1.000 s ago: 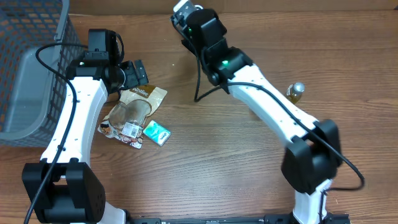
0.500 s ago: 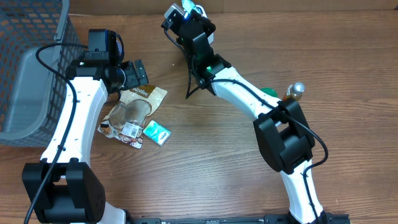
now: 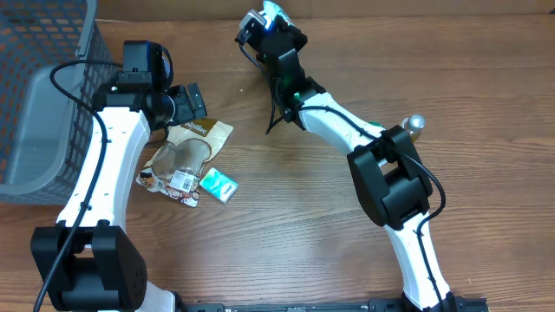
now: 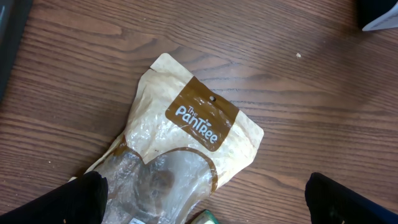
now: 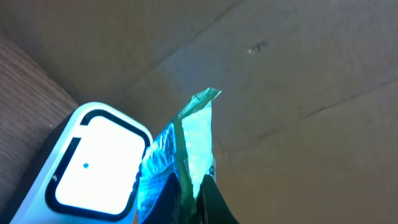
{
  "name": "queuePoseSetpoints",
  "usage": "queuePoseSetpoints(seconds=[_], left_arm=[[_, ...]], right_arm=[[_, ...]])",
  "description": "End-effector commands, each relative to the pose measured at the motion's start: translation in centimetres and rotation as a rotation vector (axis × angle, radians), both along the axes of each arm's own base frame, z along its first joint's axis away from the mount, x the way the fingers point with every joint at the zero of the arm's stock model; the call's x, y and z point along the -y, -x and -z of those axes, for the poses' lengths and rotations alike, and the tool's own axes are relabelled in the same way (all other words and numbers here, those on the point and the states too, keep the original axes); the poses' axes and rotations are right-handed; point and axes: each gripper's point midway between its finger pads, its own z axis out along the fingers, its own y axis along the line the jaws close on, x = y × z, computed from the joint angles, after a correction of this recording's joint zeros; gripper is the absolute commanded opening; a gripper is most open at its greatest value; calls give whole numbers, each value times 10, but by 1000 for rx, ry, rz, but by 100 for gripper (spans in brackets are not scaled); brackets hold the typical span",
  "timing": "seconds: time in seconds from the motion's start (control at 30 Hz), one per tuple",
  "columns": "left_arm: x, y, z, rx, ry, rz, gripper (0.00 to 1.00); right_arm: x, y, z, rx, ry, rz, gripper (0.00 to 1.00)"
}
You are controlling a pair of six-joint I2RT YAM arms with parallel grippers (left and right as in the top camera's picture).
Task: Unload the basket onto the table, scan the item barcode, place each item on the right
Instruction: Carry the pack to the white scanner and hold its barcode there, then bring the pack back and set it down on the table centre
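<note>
we judge the scan is mid-way: the right gripper [image 3: 270, 16] is clamped tight on a green packet [image 5: 189, 149] and holds it up at the far edge of the table [image 3: 303, 225], right beside the white scanner [image 5: 93, 162], whose window glows bright. the packet stands edge-on next to that window in the right wrist view; we cannot tell if a barcode faces it or if it has read. left to do, we think: get the read, then put the packet away

the left gripper [image 3: 192, 101] has its jaws spread wide, holding nothing, above the top of a pantree pouch [image 4: 186, 143] lying flat. a teal packet [image 3: 218, 185] lies just beside the pouch's lower end, and a small bottle [image 3: 413, 126] stands upright on the right side, well apart. a grey mesh basket [image 3: 43, 104] sits at the left edge

surface is dark brown wood-grain, bare elsewhere but for a green item by the bottle, partly hidden by the right arm. plain cardboard wall [image 5: 298, 74] behind the scanner, nothing more of the room shows
</note>
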Motion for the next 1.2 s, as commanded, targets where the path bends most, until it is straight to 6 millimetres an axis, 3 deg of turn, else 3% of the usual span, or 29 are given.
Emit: queuePoseSetpoints(seconds=[0.0, 0.13, 0.37, 0.6, 0.93, 1.07, 1.17], left_arm=[[-2, 1, 7, -19, -5, -1, 100], [-2, 1, 7, -19, -5, -1, 100], [-2, 1, 7, -19, -5, -1, 100], [-2, 1, 7, -19, -5, -1, 100], [-2, 1, 7, -19, -5, -1, 100], [-2, 1, 7, -19, -5, -1, 100], [-2, 1, 7, -19, -5, -1, 100]], right_arm=[[-10, -3, -2, 19, -19, -46, 4], [-12, -3, 0, 14, -34, -56, 4], [-18, 3, 22, -77, -17, -96, 4], [-31, 6, 24, -91, -63, -150, 4], [-31, 7, 25, -109, -162, -126, 4], [-19, 6, 1, -65, -170, -68, 4], [-12, 10, -35, -31, -230, -40, 4]])
